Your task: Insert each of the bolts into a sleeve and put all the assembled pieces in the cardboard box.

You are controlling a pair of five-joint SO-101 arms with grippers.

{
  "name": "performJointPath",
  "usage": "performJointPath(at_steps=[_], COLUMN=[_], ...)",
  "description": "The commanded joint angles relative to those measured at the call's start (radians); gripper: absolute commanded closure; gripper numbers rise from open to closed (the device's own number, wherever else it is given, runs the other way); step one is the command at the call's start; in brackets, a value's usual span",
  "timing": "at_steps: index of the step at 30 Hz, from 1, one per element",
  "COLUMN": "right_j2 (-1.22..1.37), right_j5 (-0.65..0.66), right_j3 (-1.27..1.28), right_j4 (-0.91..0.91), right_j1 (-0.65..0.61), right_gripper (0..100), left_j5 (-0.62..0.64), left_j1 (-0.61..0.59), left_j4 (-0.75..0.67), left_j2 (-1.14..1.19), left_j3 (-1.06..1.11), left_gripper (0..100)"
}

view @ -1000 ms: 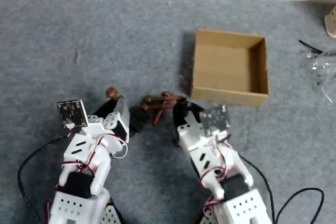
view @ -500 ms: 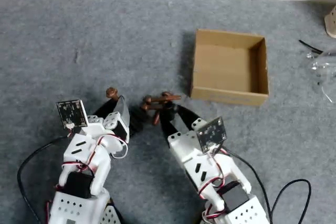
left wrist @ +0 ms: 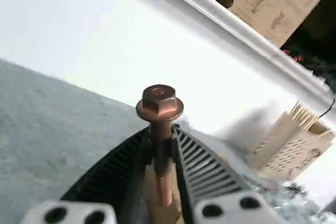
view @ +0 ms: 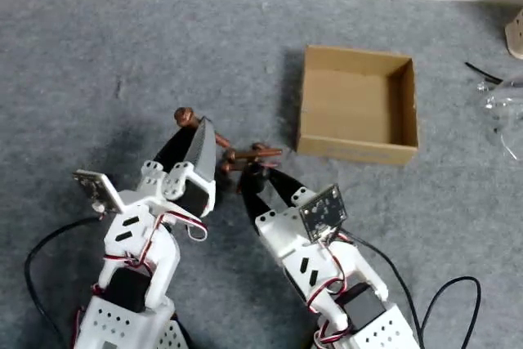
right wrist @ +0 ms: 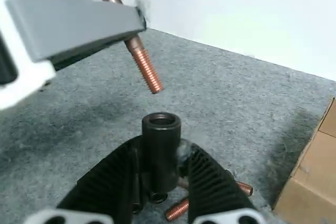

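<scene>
Two arms stand side by side on the grey bench [view: 98,55]. The left tool [view: 196,135] is closed on one copper bolt [view: 186,117]. In the left wrist view the ribbed fingers [left wrist: 195,157] of this tool [left wrist: 160,153] clamp the bolt [left wrist: 159,106] on its shaft, with the hexagonal flanged head standing clear above the fingertips. The bolt is lifted off the bench.

To the right of it, between the two tools, a small heap of loose bolts [view: 253,153] lies on the bench. At least three copper shafts can be made out there, but they overlap and the exact number cannot be told. The heap is just beside the near left corner of the cardboard box [view: 357,149].

The right tool [view: 261,184] is closed on one dark sleeve [right wrist: 161,145]. In the right wrist view this tool [right wrist: 160,156] holds the sleeve upright with its open mouth facing up. The held bolt [right wrist: 143,62] hangs tilted above it, its threaded tip near the mouth but apart from it and not inside. A grey finger of the left tool [right wrist: 73,22] crosses that view. Two loose bolts [right wrist: 178,209] show on the bench past the sleeve.

One cardboard box stands open farther right. A few cables [view: 494,91] lie at the right edge, well apart from it.
</scene>
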Motion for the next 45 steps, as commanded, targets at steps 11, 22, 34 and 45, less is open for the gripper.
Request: performJointPath(at_steps=[11,22,34,45], right_j2=[-0.021,-0.021,-0.021,-0.021], right_j5=[0.011,0.092,0.094,0.146], right_j3=[0.117,0.117,0.117,0.117], right_j4=[0.028,0.028,0.028,0.028], right_j1=[-0.019,-0.022,-0.025,-0.022], right_gripper=[99.4,99.4,99.4,99.4], left_j5=[0.084,0.026,0.028,0.025], left_j1=[0.124,0.130,0.139,0.228], left_j4=[0.187,0.267,0.454,0.460], left_j2=[-0.002,-0.002,-0.002,-0.001], left_j3=[-0.163,-0.280,-0.321,-0.318], left_gripper=[100,100,100,100])
